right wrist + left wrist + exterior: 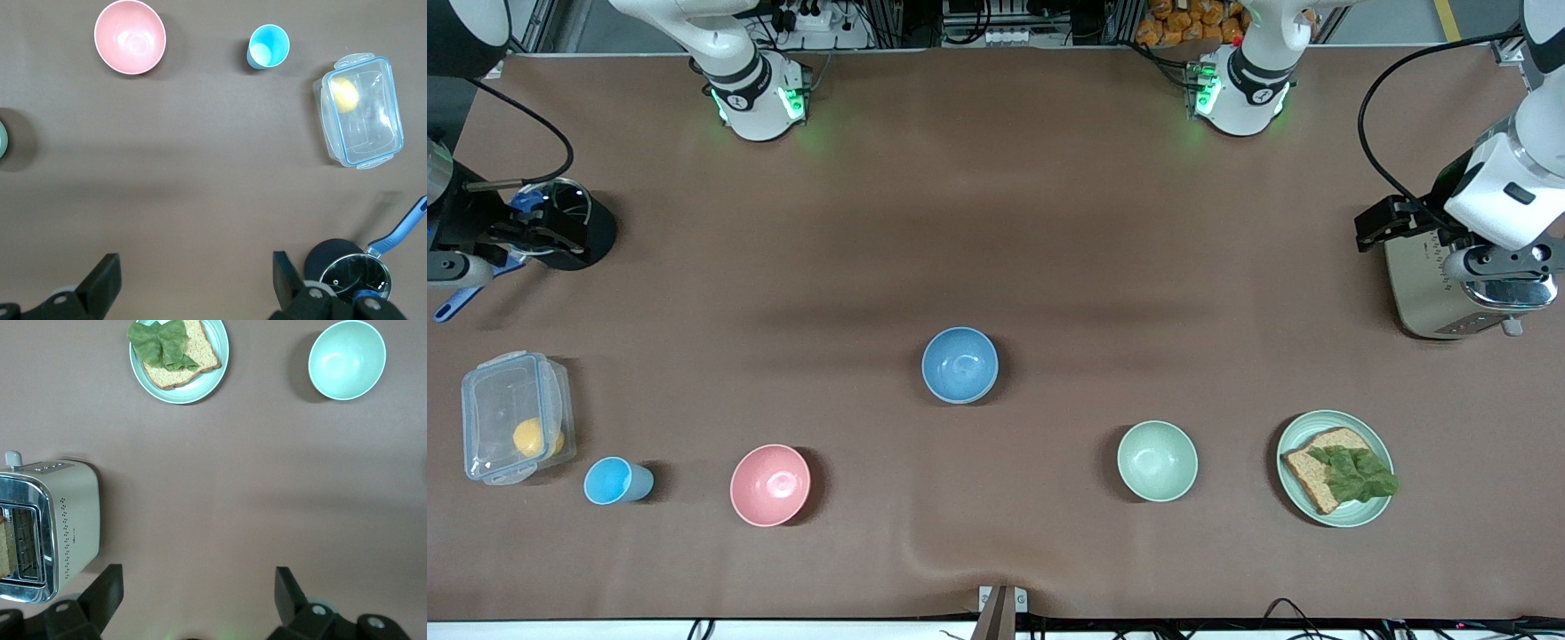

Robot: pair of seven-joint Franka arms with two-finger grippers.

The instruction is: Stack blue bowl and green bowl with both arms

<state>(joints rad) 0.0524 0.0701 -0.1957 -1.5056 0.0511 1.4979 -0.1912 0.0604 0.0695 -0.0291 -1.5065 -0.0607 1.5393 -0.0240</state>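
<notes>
Pink bowl (130, 37), blue cup (268, 47), lidded container (362, 111).

Two bowls, upright and apart

The blue bowl (959, 364) sits mid-surface — the green bowl (1157, 460) lies nearer the front camera, toward the left arm's end, both empty.

- Even, bright overhead light; the brown table (996, 222) shows no glare.
- Soft short shadows fall beside the blue bowl (959, 364) and green bowl (1157, 460).
- Green glow pools at both arm bases.
- Wrist views stay sharp, fingers slightly soft.
</notes>
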